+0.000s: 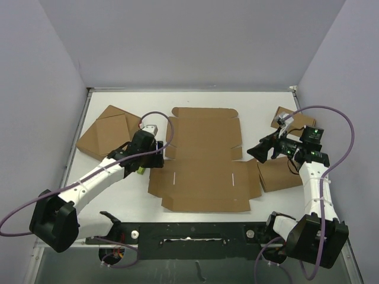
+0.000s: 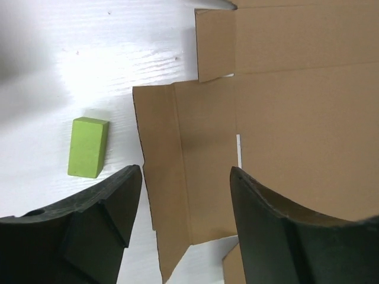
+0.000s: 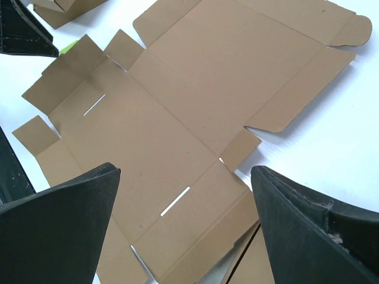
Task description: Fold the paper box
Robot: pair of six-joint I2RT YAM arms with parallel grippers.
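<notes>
One paper box (image 1: 204,160), flat, with other cardboard pieces around it; one green block (image 2: 87,147) nearby.

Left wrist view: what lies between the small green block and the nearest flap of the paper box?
Nothing but a bare strip of white table separates the green block from the paper box; the left wrist view shows it plainly.

Desk (image 1: 266,109): white, smooth top, reaching to the walls on three sides.
Back wall (image 1: 189,41): plain pale grey-lavender panel, meeting the desk along a straight seam.
Left wall (image 1: 29,118): same pale panel.
Right wall (image 1: 355,83): same pale panel.
Light: soft and even, with a bright sheen on the desk top.
</notes>
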